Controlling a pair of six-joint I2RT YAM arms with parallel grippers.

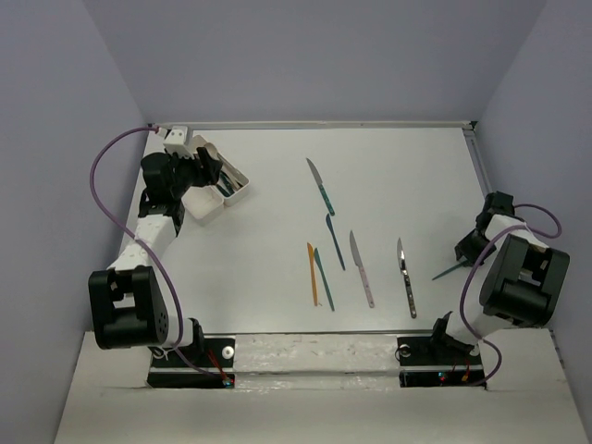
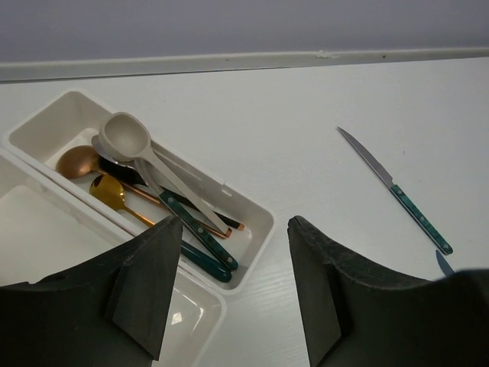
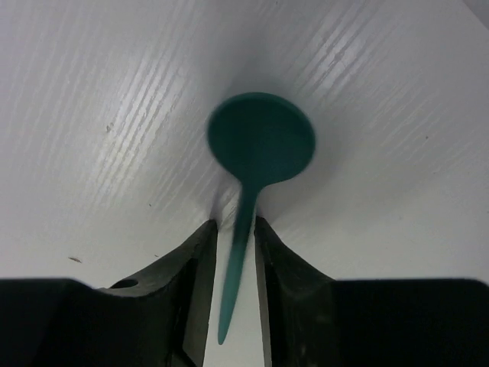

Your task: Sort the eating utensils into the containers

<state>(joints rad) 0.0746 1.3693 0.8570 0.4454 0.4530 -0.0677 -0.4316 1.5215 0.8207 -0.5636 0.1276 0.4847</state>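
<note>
**A:** Where is the teal spoon (image 3: 260, 141) lying?

**B:** It is lying at the right edge of the table (image 1: 416, 166). Its round bowl is pointing away from the right wrist camera. Its handle is running back between the two fingers (image 3: 191, 267) of the right gripper (image 3: 235, 225).

**A:** Is that gripper pinching it?

**B:** Not yet. The fingers are standing close on both sides of the handle, but a thin strip of table is showing on one side.

**A:** And the containers (image 2: 42, 118)?

**B:** They are sitting at the far left corner. The compartment farther from the left wrist camera is holding a cream spoon (image 2: 126, 138), a copper spoon (image 2: 76, 160), a gold spoon (image 2: 111, 191) and two teal-handled pieces (image 2: 200, 229). All of them are lying lengthwise and overlapping.

**A:** What is the left gripper (image 2: 234, 223) doing?

**B:** It is hanging over the containers' near end with its jaws spread wide and nothing between them.

**A:** What is lying in the middle?

**B:** Six knives are lying loose there. A green-handled knife (image 1: 321, 186) is lying farthest back, with a blue knife (image 1: 334, 240) nearer than it. An orange knife (image 1: 312, 274) and a teal knife (image 1: 324, 278) are lying just beside each other. To their right a grey knife (image 1: 362, 269) is lying, then a black-handled knife (image 1: 405, 277), nearest the teal spoon.
</note>
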